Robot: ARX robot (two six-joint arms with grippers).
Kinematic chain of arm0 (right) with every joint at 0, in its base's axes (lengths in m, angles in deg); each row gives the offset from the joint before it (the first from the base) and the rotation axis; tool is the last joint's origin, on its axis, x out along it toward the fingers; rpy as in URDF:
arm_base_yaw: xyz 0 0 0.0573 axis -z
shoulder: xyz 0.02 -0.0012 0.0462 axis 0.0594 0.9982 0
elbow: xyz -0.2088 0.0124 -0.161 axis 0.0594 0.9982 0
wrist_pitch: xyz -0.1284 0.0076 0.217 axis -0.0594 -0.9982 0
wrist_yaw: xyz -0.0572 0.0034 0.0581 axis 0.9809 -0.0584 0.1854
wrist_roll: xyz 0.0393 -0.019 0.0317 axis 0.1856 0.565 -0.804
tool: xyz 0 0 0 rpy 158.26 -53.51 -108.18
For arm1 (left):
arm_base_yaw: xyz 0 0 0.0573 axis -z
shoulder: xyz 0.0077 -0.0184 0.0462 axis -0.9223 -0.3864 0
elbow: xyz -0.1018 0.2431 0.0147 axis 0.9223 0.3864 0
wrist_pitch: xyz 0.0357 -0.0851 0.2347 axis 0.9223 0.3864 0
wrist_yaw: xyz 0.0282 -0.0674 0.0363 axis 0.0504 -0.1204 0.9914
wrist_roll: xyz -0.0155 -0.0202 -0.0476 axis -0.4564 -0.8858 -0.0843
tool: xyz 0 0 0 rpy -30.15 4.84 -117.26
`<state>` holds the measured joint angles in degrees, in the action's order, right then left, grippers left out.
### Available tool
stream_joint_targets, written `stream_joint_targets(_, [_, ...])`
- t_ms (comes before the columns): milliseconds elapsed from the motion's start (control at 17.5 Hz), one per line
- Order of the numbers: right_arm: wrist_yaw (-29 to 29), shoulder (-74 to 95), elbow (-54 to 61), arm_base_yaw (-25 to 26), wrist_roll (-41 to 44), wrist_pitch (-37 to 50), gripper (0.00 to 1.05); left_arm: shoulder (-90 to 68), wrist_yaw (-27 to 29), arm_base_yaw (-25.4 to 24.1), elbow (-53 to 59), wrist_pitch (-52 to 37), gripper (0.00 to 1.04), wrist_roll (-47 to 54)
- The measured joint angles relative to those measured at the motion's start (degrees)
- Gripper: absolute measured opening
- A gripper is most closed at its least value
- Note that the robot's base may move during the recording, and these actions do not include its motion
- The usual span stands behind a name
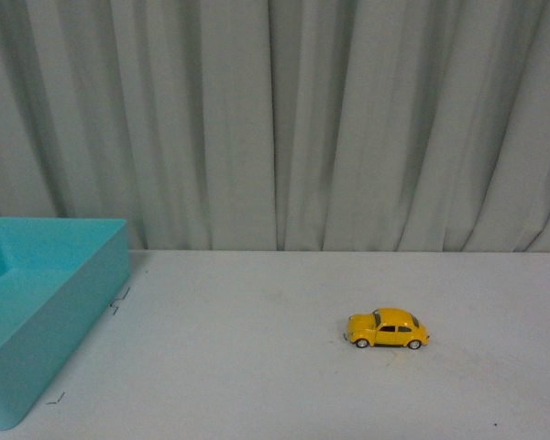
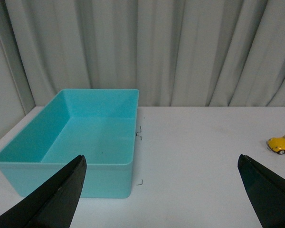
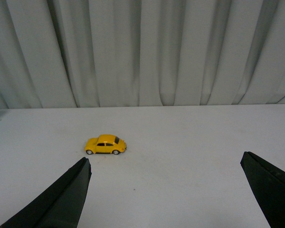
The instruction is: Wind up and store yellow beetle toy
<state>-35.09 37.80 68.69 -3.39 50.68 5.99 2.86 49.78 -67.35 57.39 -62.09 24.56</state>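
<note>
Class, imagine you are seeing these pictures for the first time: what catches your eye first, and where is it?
The yellow beetle toy stands out first, alone on the white table, right of centre in the front view. Next comes the turquoise bin, empty, on the table's far left side. Behind both hangs a pale pleated curtain.

To my left an open rectangular turquoise plastic bin (image 1: 64,339) stands upright on the matte white tabletop (image 1: 257,376), near its left edge. Small dark corner marks (image 1: 119,299) lie on the table just beside the bin's right wall. A pleated pale grey curtain (image 1: 275,119) hangs behind the table's far edge.
</note>
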Motion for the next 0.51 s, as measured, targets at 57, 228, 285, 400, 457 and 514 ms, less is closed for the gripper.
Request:
stream_joint_targets(57, [0.0,0.0,0.0,0.0,-0.02,0.0,0.98,0.0,0.0,0.0,0.0,0.0,0.98,0.0])
stream_joint_targets(228, [0.0,0.0,0.0,0.0,-0.02,0.0,0.98,0.0,0.0,0.0,0.0,0.0,0.98,0.0])
stream_joint_targets(285, [0.02,0.0,0.0,0.0,-0.02,0.02,0.98,0.0,0.0,0.0,0.0,0.0,0.98,0.0])
stream_joint_targets(400, [0.0,0.0,0.0,0.0,-0.02,0.02,0.98,0.0,0.0,0.0,0.0,0.0,0.98,0.0])
stream_joint_targets(457, [0.0,0.0,0.0,0.0,-0.02,0.02,0.98,0.0,0.0,0.0,0.0,-0.02,0.98,0.0])
stream_joint_targets(514, [0.0,0.0,0.0,0.0,0.0,-0.07,0.98,0.0,0.0,0.0,0.0,0.0,0.98,0.0])
